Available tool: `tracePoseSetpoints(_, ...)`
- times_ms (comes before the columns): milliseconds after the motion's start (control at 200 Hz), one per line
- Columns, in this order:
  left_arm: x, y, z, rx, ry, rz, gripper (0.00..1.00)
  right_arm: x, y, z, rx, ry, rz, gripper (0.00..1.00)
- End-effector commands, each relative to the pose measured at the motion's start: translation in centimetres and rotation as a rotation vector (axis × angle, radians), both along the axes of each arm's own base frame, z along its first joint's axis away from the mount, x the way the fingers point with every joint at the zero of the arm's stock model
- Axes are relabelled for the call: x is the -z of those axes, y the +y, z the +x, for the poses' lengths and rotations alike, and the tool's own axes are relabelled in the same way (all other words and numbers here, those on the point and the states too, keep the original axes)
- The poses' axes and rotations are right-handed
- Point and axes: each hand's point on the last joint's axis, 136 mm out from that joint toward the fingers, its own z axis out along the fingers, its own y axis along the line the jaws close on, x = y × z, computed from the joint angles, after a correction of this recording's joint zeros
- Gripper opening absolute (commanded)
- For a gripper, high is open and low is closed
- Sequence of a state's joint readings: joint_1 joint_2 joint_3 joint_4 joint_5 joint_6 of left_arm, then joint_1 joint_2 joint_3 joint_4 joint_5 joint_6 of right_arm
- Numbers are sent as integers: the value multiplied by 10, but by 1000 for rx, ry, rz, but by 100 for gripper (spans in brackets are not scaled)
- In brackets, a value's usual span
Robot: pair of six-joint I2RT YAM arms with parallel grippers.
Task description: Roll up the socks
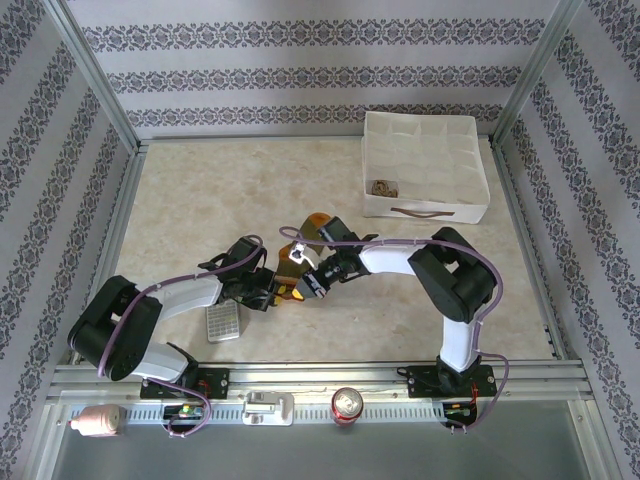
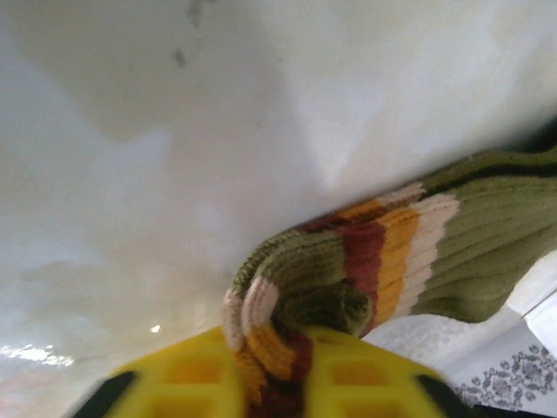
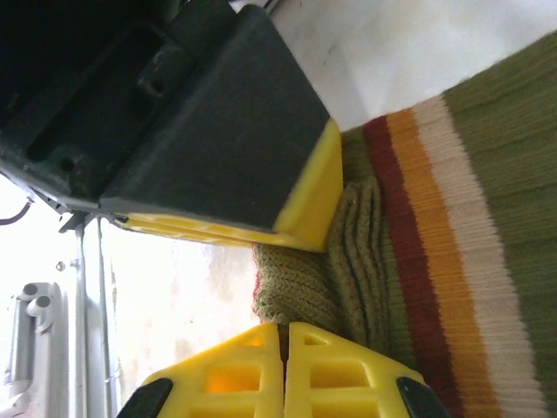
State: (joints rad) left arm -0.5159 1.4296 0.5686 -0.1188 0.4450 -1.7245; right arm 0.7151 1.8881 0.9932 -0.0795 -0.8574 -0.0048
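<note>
Looks mid-roll: olive green striped knit sock (image 2: 470, 252) curled end clamped in left hand (image 2: 277, 370), right hand (image 3: 285, 338) pressed together. Next, roll to be wound further, tension needed.

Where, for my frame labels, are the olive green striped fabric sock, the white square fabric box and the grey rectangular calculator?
Olive green striped fabric sock (image 2: 474, 252): left wrist view, ribbed leg.
White square fabric box (image 1: 460, 212): top external view, front wall.
Grey rectangular calculator (image 1: 224, 322): top external view, keypad middle.
</note>
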Motion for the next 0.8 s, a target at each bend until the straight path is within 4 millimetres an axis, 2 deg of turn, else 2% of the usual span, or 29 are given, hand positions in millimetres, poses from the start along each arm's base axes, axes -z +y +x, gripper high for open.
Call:
tracePoseSetpoints(0,16,10,-27,3,130,64,0,-9,4,-2,-16,35,42,0)
tracePoseSetpoints(55,19,14,-37,0,175,73,0,-10,1,-1,-10,-19,31,0)
tracePoseSetpoints(140,23,18,-47,-14,221,83,0,-13,-7,1,0,-198,13,31)
tracePoseSetpoints(215,23,19,-51,-18,243,82,0,-18,-15,0,-9,-437,-15,46)
tracePoseSetpoints(295,23,20,-52,-11,257,89,0,-19,-19,-11,-79,-674,-65,60)
tracePoseSetpoints(390,22,20,-52,7,272,96,0,-11,-18,-22,-169,-825,-147,63)
tracePoseSetpoints(500,21,22,-52,12,280,106,0,-2,-17,-12,-187,-980,-258,64)
tracePoseSetpoints(654,21,23,-50,13,279,104,0,1,-5,-9,-227,-1008,-275,62)
tracePoseSetpoints(794,21,22,-47,13,272,99,0,5,5,-13,-248,-970,-262,49)
